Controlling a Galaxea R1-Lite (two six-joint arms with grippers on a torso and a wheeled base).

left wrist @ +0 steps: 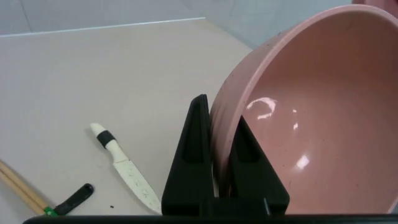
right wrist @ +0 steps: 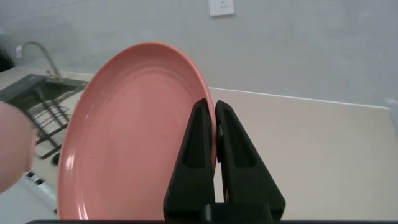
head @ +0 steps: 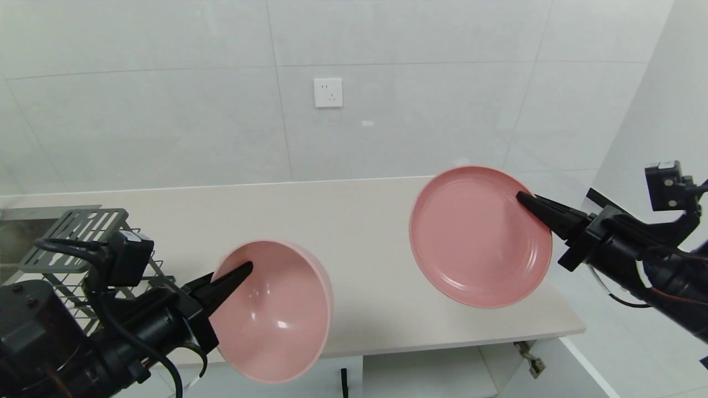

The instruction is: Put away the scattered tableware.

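Already both arms are loaded. At the lower left of the head view the left claw (head: 247,268) is clamped on the rim of a deep, glossy pink bowl (head: 276,320), one finger inside and one outside. The bowl hangs tipped on its side above the front edge of the pale beige bench (head: 359,221). At the right of that frame the right claw (head: 522,196) pinches the rim of a shallow round pink plate (head: 475,237), held nearly on edge in the air over the bench's right end. Neither dish is stowed yet. The grey wire dish rack (head: 77,226) at the left edge looks the likely home for both, though that is my guess. More remains on the bench: the left wrist view shows a small knife with a cream handle and pale blade (left wrist: 127,177), a pair of wooden chopsticks (left wrist: 18,186) and a short black-handled utensil (left wrist: 74,199) lying near one another. So the task seems no more than partly done, with two pieces lifted and at least three to fetch
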